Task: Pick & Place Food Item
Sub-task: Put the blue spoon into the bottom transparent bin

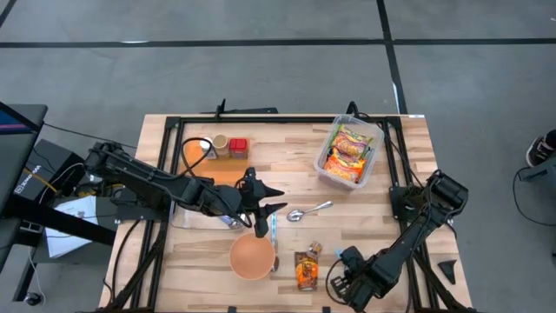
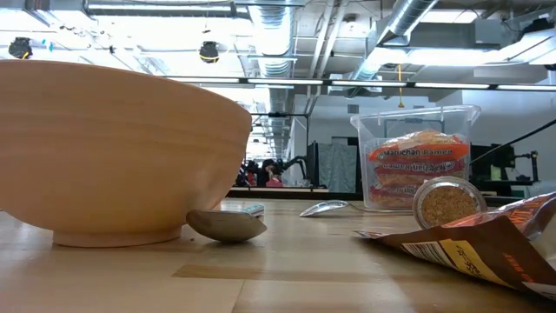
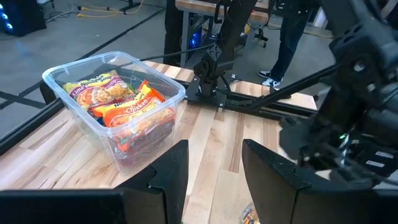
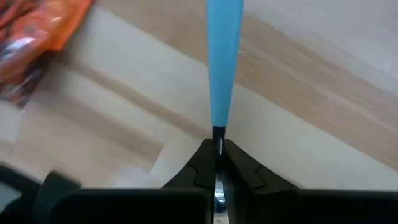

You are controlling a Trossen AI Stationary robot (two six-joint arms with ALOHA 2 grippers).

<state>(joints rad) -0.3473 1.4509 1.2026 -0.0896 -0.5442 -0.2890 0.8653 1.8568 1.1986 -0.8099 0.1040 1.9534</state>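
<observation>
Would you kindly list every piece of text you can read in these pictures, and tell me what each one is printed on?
"Chicken": orange noodle packet in the clear plastic tub.
"Maruchan Ramen": noodle packet behind the tub's wall, low view; faint.
"Lime": yellow noodle packet in the tub; its other lettering is too blurred.
Orange snack pouch print and barcode: too small.

The noodle packets (image 3: 127,109) in the clear plastic tub (image 3: 74,102) read "Chicken" and "Lime" in the left wrist view, and "Maruchan Ramen" in the low view.

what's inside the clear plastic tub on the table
The clear tub holds stacked instant noodle packets, yellow and orange ones on top. Whatever lies beneath those packets is covered.
</observation>
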